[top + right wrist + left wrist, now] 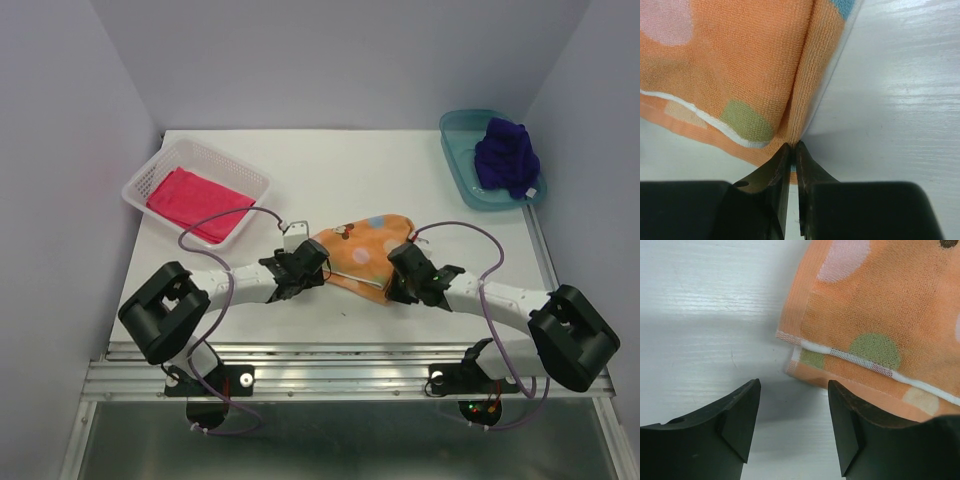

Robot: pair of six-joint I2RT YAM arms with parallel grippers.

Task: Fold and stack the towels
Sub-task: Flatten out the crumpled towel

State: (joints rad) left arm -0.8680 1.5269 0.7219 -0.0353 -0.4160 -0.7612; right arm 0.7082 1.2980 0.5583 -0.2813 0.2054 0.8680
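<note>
I see the orange polka-dot towel (365,255) lying partly folded near the front of the white worktop (420,170), between my two arms. Its long axis runs roughly left to right. The right jaws are closed on its right-hand folded edge, pinching the cloth where two layers meet. The left jaws stand open with nothing between them. The towel's near left corner lies just ahead of their gap, a little toward the right-hand finger, and I cannot tell whether that finger touches the hem. The left arm is the nearer one to that free corner, so I judge the next grasp depends on it. The pink-red towel (190,200) sits in the white basket (250,175) at far left, and the dark purple towel (507,155) sits bunched in the teal tray (465,165) at far right.
</note>
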